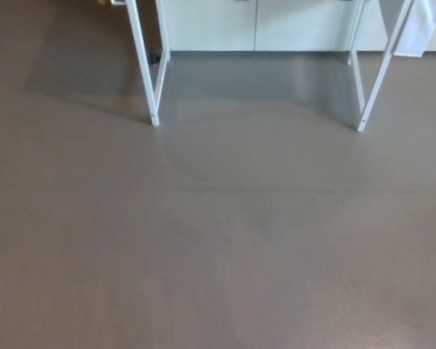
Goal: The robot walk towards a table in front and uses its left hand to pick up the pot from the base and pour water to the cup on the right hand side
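Neither robot hand shows anywhere in our head view, left or right, so we cannot tell whether their fingers are apart, together or clamped on anything. We also see no pot, no base and no cup; the tabletop that would carry them lies beyond the upper edge of the view, and only what stands beneath it reaches us. What fills nearly the whole view is the floor (218,247), a smooth grey-brown surface with a dull sheen, paler toward 5 o'clock and crossed by a faint thin line running side to side just below the middle. At about 11 o'clock stands the left table leg (147,69), a white frame of two slim bars that lean toward each other and meet at a single foot on the floor. At about 1 o'clock stands the right table leg (374,80), built the same way, its foot set on the floor at much the same height in the view as the other. Between the two legs the floor looks a little cooler and greyer, and a darker shadow (80,73) spreads from the left leg out toward 10 o'clock. Along 12 o'clock, behind the legs, runs a row of pale cabinets (254,25) with thin dark seams between their doors. At the upper right corner a white cloth (419,29) hangs down beside the right leg, its lower end clear of the floor.
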